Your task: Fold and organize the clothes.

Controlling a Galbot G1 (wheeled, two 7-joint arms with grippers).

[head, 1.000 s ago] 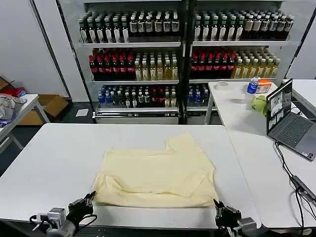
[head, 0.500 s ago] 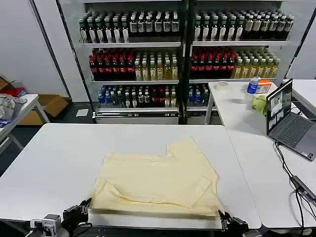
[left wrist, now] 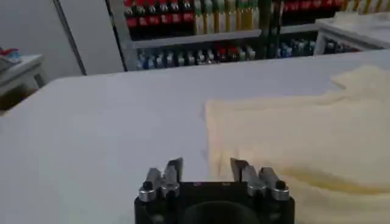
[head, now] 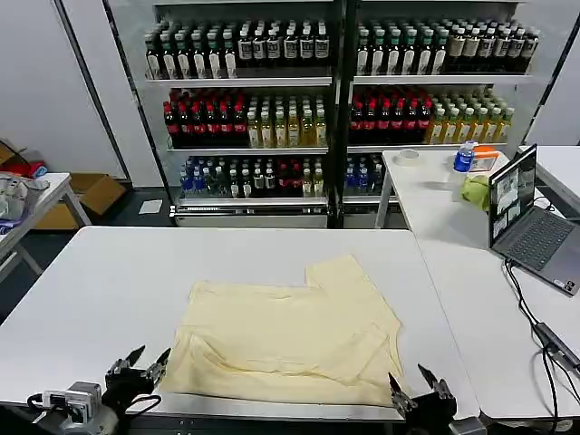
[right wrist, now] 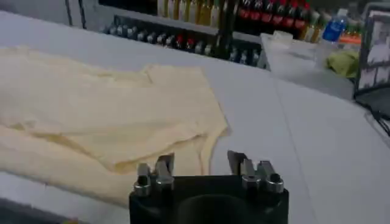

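Our left gripper (head: 140,365) sits open at the table's (head: 109,281) near edge, just left of the T-shirt's (head: 290,340) near-left corner, and our right gripper (head: 421,391) sits open at the near edge by its near-right corner. The cream T-shirt lies partly folded at the table's near middle, bare tabletop open to its left, right and far side.

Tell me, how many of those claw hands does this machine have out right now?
2. The left gripper sits open at the table's near edge by the T-shirt's left corner; the right gripper sits open by its right corner.
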